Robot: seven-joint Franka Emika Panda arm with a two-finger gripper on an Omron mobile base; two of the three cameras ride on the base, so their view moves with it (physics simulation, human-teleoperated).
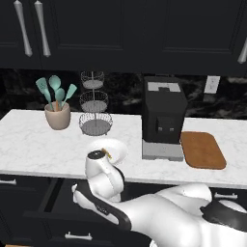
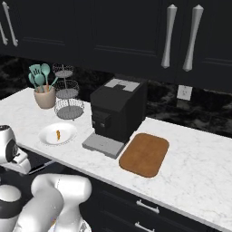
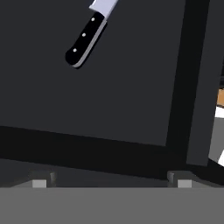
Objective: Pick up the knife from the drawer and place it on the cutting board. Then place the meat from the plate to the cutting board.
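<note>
Coffee machine [image 2: 117, 112] stands between plate [image 2: 49, 137] and cutting board [image 2: 144, 154].

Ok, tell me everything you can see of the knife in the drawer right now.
In the hand view the knife lies flat on the dark floor of the open drawer, near the top edge of the picture. Its black handle has three small pale rivets and a silver-grey strip along one side, ending in a rounded butt. Only the start of the pale grey blade shows before the picture's edge cuts it off. It lies diagonally, handle toward the lower left. Nothing touches it except the drawer floor, and the open gripper is well clear of it.
</note>
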